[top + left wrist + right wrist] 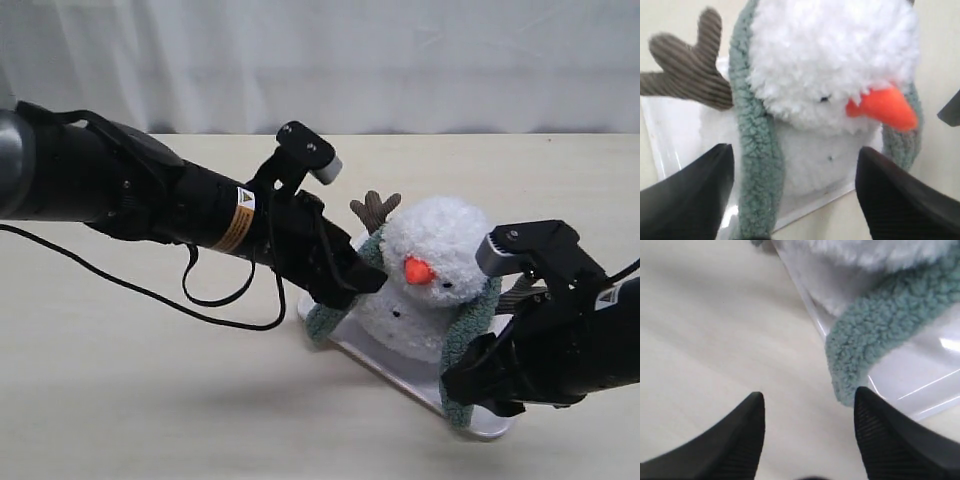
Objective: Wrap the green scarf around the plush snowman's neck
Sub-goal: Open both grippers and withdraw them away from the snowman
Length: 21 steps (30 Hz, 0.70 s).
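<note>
Pale folded curtain cloth fills the background behind a wide, light beige surface that takes up most of the exterior view. Two black robot arms reach in over it, one from each side, with a thin black cable looping under the left one.

One white rectangular tray lies on the surface right of centre, and the one plush snowman sits on it. It is fluffy white, a round head ball over a wider body ball, with an orange cone nose, small black eyes and tiny dark buttons down the front. Two brown corduroy twig arms show, one raised behind its head, the other mostly hidden behind the right arm.

One green scarf, a dull sage fuzzy knit, passes behind the snowman's head and hangs down both sides of its body. One end lies at the tray's left edge; the other end trails over the tray's front edge onto the surface.

The left gripper hovers just in front of the snowman's body, its fingers spread wide and holding nothing. The right gripper hangs low beside the trailing scarf end, fingers also spread apart and empty, one finger near the scarf tip.
</note>
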Motion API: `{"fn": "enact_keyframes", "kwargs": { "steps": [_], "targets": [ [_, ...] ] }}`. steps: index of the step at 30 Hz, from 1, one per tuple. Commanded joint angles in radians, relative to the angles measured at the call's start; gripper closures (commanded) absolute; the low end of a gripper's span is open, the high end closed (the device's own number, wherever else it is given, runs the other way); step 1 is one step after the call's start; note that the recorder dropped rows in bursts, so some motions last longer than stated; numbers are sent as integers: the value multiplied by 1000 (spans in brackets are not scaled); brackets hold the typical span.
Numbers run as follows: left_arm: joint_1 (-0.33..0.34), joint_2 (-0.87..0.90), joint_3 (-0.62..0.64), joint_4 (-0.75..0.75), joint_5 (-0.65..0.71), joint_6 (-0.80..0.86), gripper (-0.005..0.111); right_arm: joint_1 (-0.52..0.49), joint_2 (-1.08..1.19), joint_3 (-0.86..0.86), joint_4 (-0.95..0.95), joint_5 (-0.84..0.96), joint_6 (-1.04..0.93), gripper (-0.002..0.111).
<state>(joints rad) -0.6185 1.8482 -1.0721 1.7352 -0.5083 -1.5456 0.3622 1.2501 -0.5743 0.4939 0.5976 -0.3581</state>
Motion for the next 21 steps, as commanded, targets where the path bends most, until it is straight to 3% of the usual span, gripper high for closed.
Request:
{"fn": "enact_keyframes", "kwargs": {
  "steps": [1,5,12,15,21],
  "targets": [
    [-5,-65,1,9,3,-14,42,0,-73,-7,-43,-10,31,57],
    [-5,-100,1,9,3,-25,46,0,-148,-7,-43,-60,31,57],
    [-5,-115,1,9,3,-32,86,0,-308,-13,-35,-153,11,57],
    [-5,-115,1,9,3,-30,105,0,-372,-39,-40,-159,-14,70],
    [-5,-156,1,9,3,-32,107,0,-487,-61,-40,-153,-130,100]
  ]
}}
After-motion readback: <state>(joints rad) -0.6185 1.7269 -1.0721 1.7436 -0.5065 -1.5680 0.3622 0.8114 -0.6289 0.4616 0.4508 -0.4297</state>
